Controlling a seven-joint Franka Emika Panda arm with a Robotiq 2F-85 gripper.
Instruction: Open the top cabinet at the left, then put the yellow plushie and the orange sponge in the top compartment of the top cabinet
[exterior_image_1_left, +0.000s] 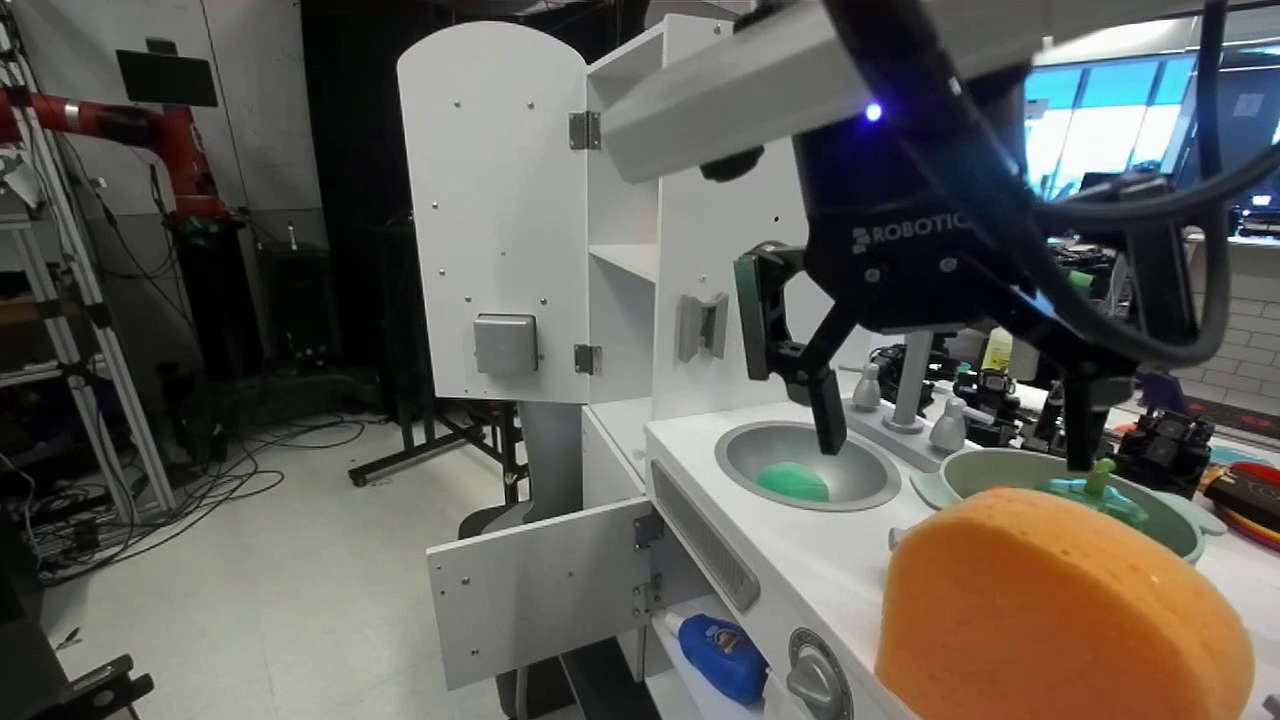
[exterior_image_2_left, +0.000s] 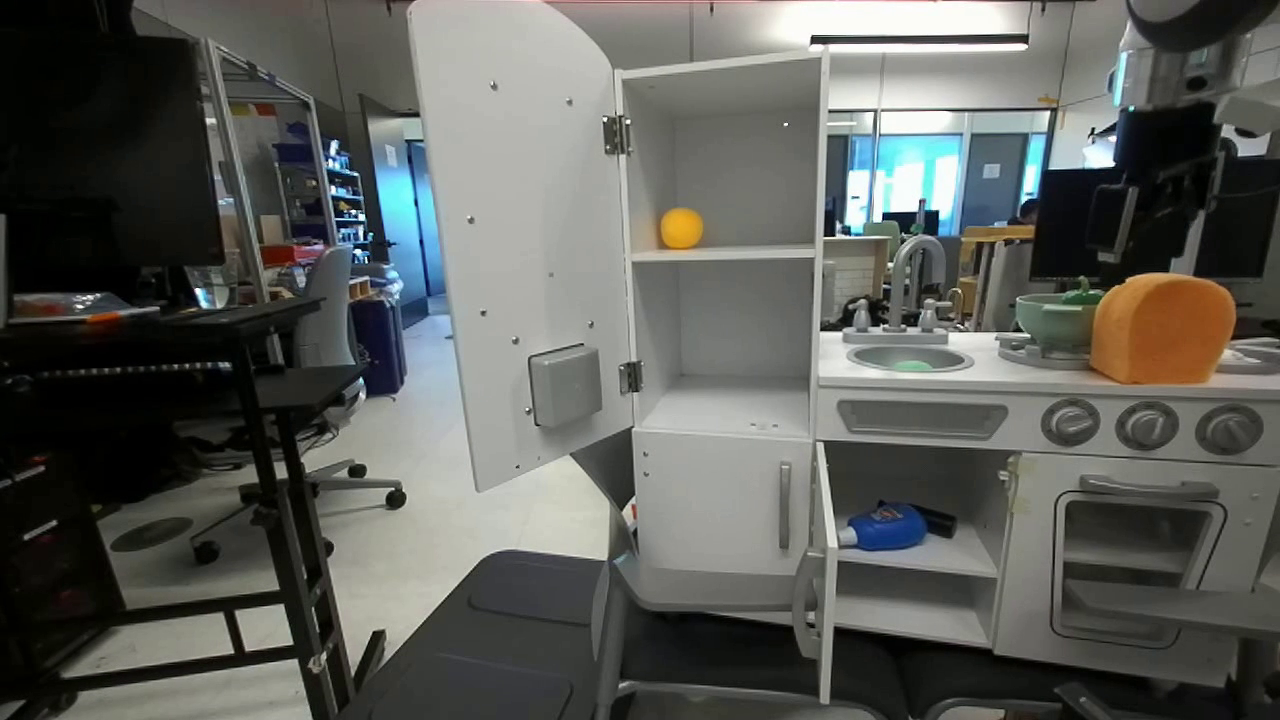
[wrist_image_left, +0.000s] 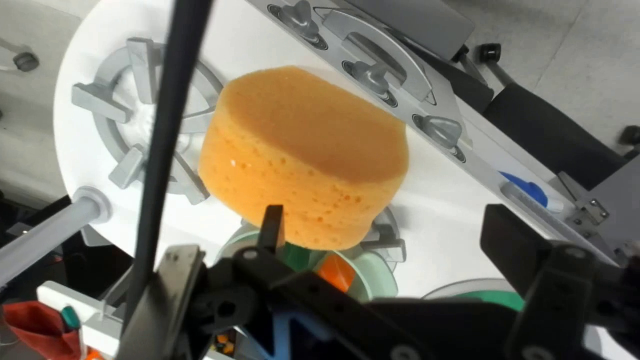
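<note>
Clearly, the gripper (exterior_image_1_left: 957, 432) is released, its two fingers (exterior_image_1_left: 826, 410) spread wide and pointing down over the counter (exterior_image_1_left: 840, 560). The orange sponge (wrist_image_left: 300, 150) sits outside that grip, below it and nearer the counter's front edge, above the row of knobs (exterior_image_2_left: 1145, 425); in both exterior views the fingertips end above the sponge's top, while in the wrist view one fingertip overlaps its edge. Just behind the sponge, and partly hidden by it, stands a green pot (exterior_image_2_left: 1050, 322) holding a green pepper (exterior_image_2_left: 1083, 297) and an orange thing (wrist_image_left: 336, 272) too covered to name. Farther along the counter comes the sink (exterior_image_1_left: 865, 472), with a rounded green thing (exterior_image_1_left: 793, 482) lying in it and the tap (exterior_image_2_left: 898, 300) rising behind. Well apart from the gripper, past the sink, is the tall cabinet (exterior_image_2_left: 750, 320), its arched door (exterior_image_2_left: 520, 260) swung wide. The yellow plushie (exterior_image_2_left: 682, 228), round as a ball, rests in the top compartment (exterior_image_2_left: 745, 160), on the shelf (exterior_image_2_left: 745, 254), toward the hinge side. Below the sink, a low door (exterior_image_1_left: 540, 600) is turned well out too, and a blue bottle (exterior_image_2_left: 885, 527) lies on its side on the ledge (exterior_image_2_left: 960, 560) inside.
</note>
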